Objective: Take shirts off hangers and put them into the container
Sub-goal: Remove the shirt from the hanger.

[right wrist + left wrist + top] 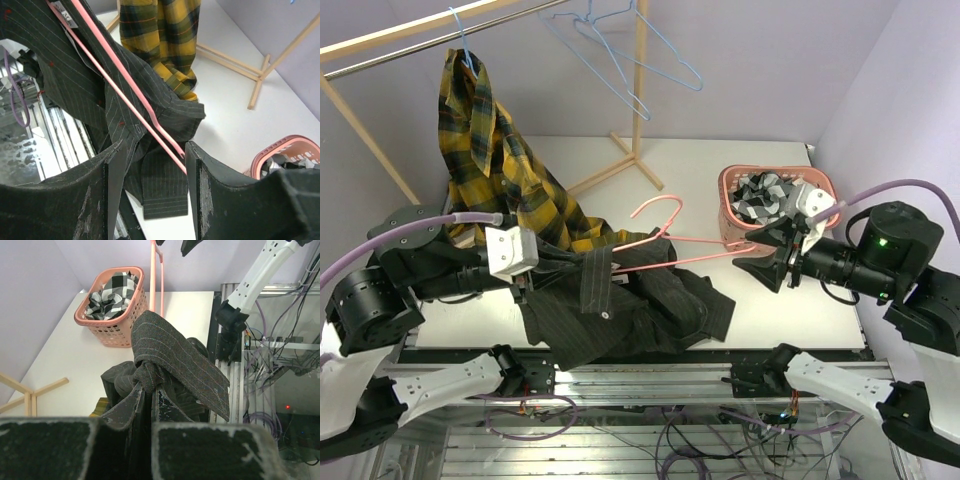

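Progress is partial: the black-and-white checked shirt (760, 195) lies in the salmon laundry basket (117, 330), while the yellow plaid shirt (490, 150) hangs on the wooden rack (640, 100). The pinstriped shirt (650, 310) hangs above the worktop (720, 160), pinched by the left tool (149, 390), with the pink hanger (152, 280) not yet free of it. The right tool (152, 155) is spread around that hanger's end
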`<action>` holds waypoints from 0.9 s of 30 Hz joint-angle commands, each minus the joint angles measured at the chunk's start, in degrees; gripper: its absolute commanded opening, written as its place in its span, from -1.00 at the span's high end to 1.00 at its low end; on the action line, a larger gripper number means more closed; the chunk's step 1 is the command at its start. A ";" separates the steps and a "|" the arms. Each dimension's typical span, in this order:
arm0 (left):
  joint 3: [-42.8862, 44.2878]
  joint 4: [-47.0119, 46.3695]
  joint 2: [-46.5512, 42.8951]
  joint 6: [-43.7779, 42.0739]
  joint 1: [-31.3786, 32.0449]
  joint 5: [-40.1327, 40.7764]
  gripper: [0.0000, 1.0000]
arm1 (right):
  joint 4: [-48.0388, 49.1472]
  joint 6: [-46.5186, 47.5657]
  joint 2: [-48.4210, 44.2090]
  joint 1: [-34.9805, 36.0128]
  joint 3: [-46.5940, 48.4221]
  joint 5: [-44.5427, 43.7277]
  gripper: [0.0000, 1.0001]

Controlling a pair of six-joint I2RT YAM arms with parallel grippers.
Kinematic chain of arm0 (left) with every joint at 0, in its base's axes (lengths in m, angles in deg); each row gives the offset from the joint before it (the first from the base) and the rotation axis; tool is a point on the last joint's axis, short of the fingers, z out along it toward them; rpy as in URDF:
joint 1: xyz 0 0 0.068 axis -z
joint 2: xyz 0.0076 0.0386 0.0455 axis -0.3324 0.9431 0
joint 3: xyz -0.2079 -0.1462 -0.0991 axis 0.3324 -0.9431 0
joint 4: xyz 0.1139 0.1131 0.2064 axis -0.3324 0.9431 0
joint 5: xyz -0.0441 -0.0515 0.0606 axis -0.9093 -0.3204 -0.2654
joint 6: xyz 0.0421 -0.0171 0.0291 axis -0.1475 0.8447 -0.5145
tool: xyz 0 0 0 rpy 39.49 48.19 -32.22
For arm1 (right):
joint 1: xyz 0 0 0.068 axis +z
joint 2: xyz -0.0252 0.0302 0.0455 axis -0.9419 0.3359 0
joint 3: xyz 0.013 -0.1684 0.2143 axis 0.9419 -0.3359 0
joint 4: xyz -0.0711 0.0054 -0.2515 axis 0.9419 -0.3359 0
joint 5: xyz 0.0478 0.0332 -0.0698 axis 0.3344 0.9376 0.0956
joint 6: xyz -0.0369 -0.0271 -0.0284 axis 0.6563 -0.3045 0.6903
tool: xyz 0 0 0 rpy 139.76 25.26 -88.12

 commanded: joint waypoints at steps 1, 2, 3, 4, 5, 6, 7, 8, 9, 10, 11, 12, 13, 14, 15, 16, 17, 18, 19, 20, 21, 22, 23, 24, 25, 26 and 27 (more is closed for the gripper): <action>-0.67 -1.36 -1.78 1.88 -0.22 -0.57 0.86 | 0.60 1.22 0.87 -0.12 -1.44 2.62 -0.01; -0.70 -1.32 -1.93 1.98 -0.18 -0.74 0.86 | 0.99 1.25 0.91 -0.11 -1.70 2.90 -0.01; -0.78 -1.24 -1.95 2.11 -0.18 -0.90 0.86 | 1.35 1.25 0.89 -0.12 -1.86 2.95 -0.01; -0.81 -1.13 -1.95 2.19 -0.21 -1.05 0.86 | 1.67 1.32 0.91 -0.11 -1.92 3.10 -0.02; -0.86 -1.10 -2.03 2.40 -0.20 -1.11 0.86 | 1.91 1.45 1.01 -0.12 -1.89 3.27 -0.02; -0.95 -1.10 -2.10 2.51 -0.22 -1.23 0.86 | 2.05 1.50 1.10 -0.14 -1.77 3.49 -0.02; -1.20 -1.24 -2.24 2.69 -0.23 -1.30 0.86 | 2.19 1.57 1.25 -0.12 -1.60 3.68 -0.02; -1.43 -1.42 -2.43 2.81 -0.24 -1.40 0.86 | 2.36 1.72 1.32 -0.14 -1.61 3.92 -0.03; -1.74 -1.59 -2.55 2.99 -0.21 -1.43 0.86 | 2.53 1.84 1.47 -0.14 -1.55 4.11 -0.03; -2.13 -1.95 -2.77 3.11 -0.19 -1.50 0.86 | 2.64 1.91 1.72 -0.14 -1.66 4.38 -0.03; -2.52 -2.28 -2.91 3.22 -0.25 -1.70 0.86 | 2.80 2.03 1.89 -0.14 -1.82 4.74 -0.03; -2.97 -2.63 -3.00 3.40 -0.20 -2.07 0.86 | 3.12 2.12 1.95 -0.14 -2.24 5.24 -0.03; -3.37 -3.02 -3.10 3.56 -0.22 -2.24 0.86 | 3.54 2.13 1.94 -0.16 -2.83 5.83 -0.03; -3.73 -3.33 -3.09 3.65 -0.18 -2.42 0.86 | 4.02 2.25 1.94 -0.12 -3.45 6.34 -0.03; -4.11 -3.74 -3.24 3.72 -0.24 -2.59 0.86 | 4.68 2.37 1.78 -0.14 -4.39 6.98 -0.04; -4.41 -4.11 -3.40 3.89 -0.26 -2.72 0.86 | 5.55 2.51 1.57 -0.09 -5.45 7.64 -0.03; -4.71 -4.40 -3.46 4.00 -0.23 -2.82 0.86 | 6.51 2.56 1.34 -0.11 -6.63 8.27 -0.03; -4.93 -4.69 -3.52 4.05 -0.18 -2.83 0.86 | 7.31 2.57 1.26 -0.14 -7.41 8.72 -0.03; -5.13 -4.89 -3.55 4.12 -0.21 -2.91 0.86 | 7.98 2.65 1.33 -0.14 -8.11 8.96 -0.03; -5.25 -5.00 -3.54 4.14 -0.21 -3.00 0.86 | 8.49 2.72 1.49 -0.14 -8.63 9.20 -0.02; -5.40 -5.09 -3.57 4.14 -0.22 -3.09 0.86 | 8.84 2.78 1.67 -0.14 -8.97 9.42 0.00; -5.55 -5.23 -3.54 4.14 -0.20 -3.06 0.86 | 9.32 2.68 1.82 -0.13 -9.40 9.64 0.03; -5.61 -5.25 -3.46 4.14 -0.22 -3.06 0.86 | 9.49 2.73 1.97 -0.09 -9.71 9.90 0.08; -5.67 -5.30 -3.38 4.07 -0.20 -3.02 0.86 | 9.50 2.82 2.29 -0.11 -10.00 10.09 0.20; -5.76 -5.36 -3.35 4.12 -0.18 -2.86 0.86 | 9.47 2.79 2.48 -0.14 -10.14 9.88 0.41; -5.87 -5.48 -3.32 4.14 -0.25 -2.72 0.86 | 9.47 2.52 2.71 -0.14 -10.20 9.08 0.65; -6.08 -5.49 -3.24 4.14 -0.21 -2.36 0.86 | 9.47 2.28 2.73 -0.13 -10.24 7.86 0.87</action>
